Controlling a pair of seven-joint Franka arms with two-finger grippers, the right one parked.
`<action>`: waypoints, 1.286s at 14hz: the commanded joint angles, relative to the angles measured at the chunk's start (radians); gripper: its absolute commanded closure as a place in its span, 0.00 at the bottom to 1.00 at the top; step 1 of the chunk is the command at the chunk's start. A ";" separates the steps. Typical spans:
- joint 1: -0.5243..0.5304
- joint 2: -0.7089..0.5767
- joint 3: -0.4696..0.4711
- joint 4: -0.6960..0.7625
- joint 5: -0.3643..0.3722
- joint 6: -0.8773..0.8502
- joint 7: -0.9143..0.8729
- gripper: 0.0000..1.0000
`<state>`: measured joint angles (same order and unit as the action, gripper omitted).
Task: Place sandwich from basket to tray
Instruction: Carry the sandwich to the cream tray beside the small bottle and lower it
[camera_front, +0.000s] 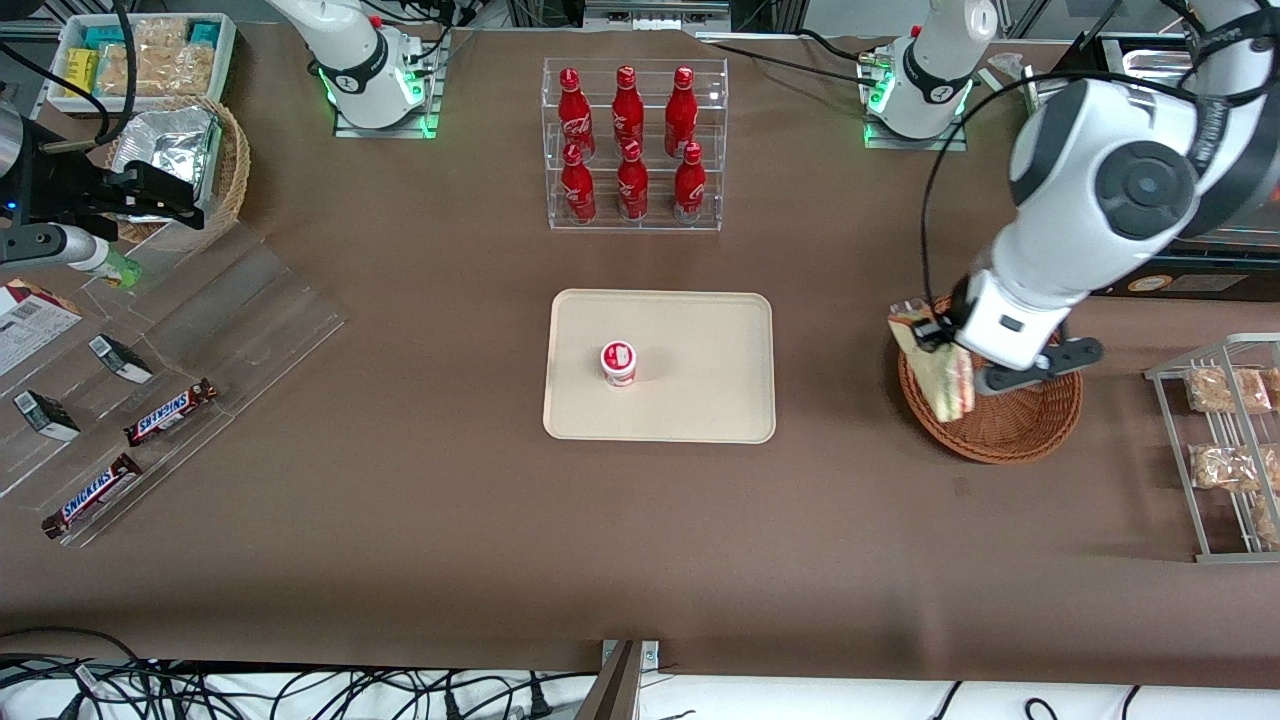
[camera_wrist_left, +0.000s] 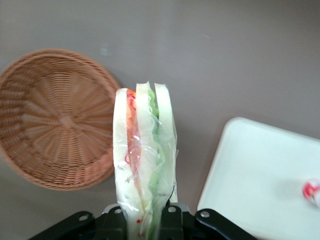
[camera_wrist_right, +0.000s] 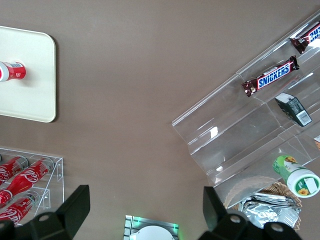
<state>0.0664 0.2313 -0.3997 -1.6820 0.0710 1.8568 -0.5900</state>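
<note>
My left gripper (camera_front: 935, 335) is shut on the clear-wrapped sandwich (camera_front: 940, 368), a white bread wedge with red and green filling, and holds it in the air above the basket's rim on the side toward the tray. In the left wrist view the sandwich (camera_wrist_left: 145, 160) is clamped between the black fingers (camera_wrist_left: 175, 220). The reddish-brown wicker basket (camera_front: 1010, 425) is empty in the wrist view (camera_wrist_left: 55, 120). The cream tray (camera_front: 700, 340) lies mid-table, with its corner in the wrist view (camera_wrist_left: 260, 185).
A small red-and-white cup (camera_front: 618, 363) stands on the tray. A clear rack of red bottles (camera_front: 633, 145) stands farther from the camera than the tray. A wire rack with bagged snacks (camera_front: 1225, 440) is at the working arm's end. Snickers bars (camera_front: 170, 412) on acrylic steps lie toward the parked arm's end.
</note>
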 joint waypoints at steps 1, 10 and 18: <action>0.003 0.028 -0.080 0.025 -0.014 -0.024 0.050 1.00; -0.143 0.124 -0.162 -0.174 0.051 0.378 -0.102 1.00; -0.240 0.345 -0.162 -0.170 0.411 0.466 -0.321 1.00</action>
<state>-0.1611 0.5421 -0.5633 -1.8744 0.4341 2.3114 -0.8892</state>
